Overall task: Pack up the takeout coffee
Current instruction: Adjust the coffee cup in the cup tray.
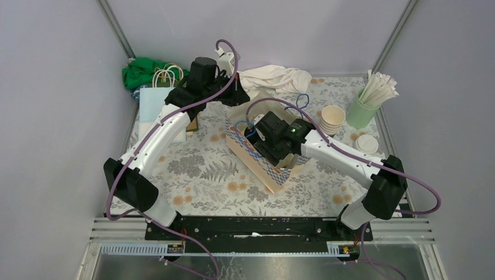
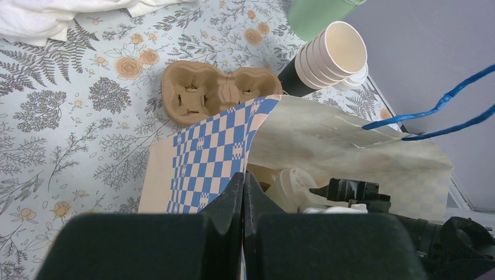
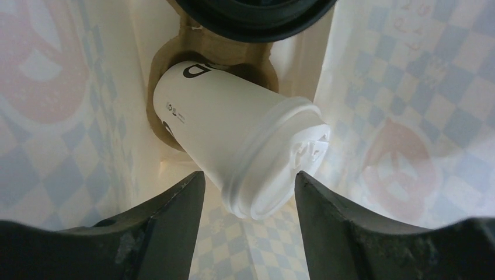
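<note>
Floral counter (image 1: 198, 169): left pincer's (image 2: 243, 181) pinching the bag (image 2: 204, 157), right pincer's (image 3: 246, 178) gaping around a lidded cup (image 3: 227, 122) inside; stacked cups (image 1: 333, 119) are waiting.

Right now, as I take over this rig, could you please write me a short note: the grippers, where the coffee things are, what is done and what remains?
Left gripper: shut, pinching the rim of the paper bag, apparently to hold it open.
Right gripper: open, down inside the bag, not gripping.
Lidded cup: in the bag, leaning in a cardboard carrier.
Done: one cup is packed.
Left: probably set that cup upright and pull the right arm out. A stack of empty cups, loose lids and a spare carrier are outside the bag.
</note>
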Tool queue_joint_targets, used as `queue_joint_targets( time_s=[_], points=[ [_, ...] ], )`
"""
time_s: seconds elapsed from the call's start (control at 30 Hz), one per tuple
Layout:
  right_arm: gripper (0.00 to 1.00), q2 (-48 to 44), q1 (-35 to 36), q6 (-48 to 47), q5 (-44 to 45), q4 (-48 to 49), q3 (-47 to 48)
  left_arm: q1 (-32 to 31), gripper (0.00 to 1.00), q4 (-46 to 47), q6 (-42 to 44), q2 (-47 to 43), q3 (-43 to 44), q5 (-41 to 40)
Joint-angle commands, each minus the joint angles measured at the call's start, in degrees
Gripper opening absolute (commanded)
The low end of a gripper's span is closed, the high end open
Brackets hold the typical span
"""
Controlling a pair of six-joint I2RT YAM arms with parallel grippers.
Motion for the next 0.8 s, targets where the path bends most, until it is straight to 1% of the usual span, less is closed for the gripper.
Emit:
queue_joint_targets(
  time_s=[0.0,0.17,0.37,0.6,0.7,0.73,0.77],
  points=[
    [0.63,1.6,-0.2,-0.1,-2.3,0.5,2.4,0.5,0.0,3.5,-0.6,0.2,2.9,1.3],
    [0.54,2.0,-0.3,0.0,-0.4,-0.1,3.5,0.8,0.0,3.5,-0.6,0.7,3.1,1.8],
    [0.44,2.6,-0.3,-0.1,2.7,-3.6,8.2,1.0,0.0,3.5,-0.6,1.2,3.2,2.0],
    [0.42,2.6,-0.1,-0.7,5.6,-7.5,12.9,1.2,0.0,3.3,-1.1,2.2,3.9,2.1],
    [0.42,2.1,-0.2,-0.7,6.1,-8.5,12.8,1.4,0.0,3.3,-1.1,2.4,4.1,2.3],
    [0.44,2.0,-0.2,-0.4,6.0,-8.6,12.5,1.4,0.0,3.3,-1.1,2.5,4.0,2.4],
    [0.5,1.9,-0.2,0.0,5.5,-8.6,12.1,1.5,0.0,3.3,-1.1,2.5,3.9,2.5]
  ],
)
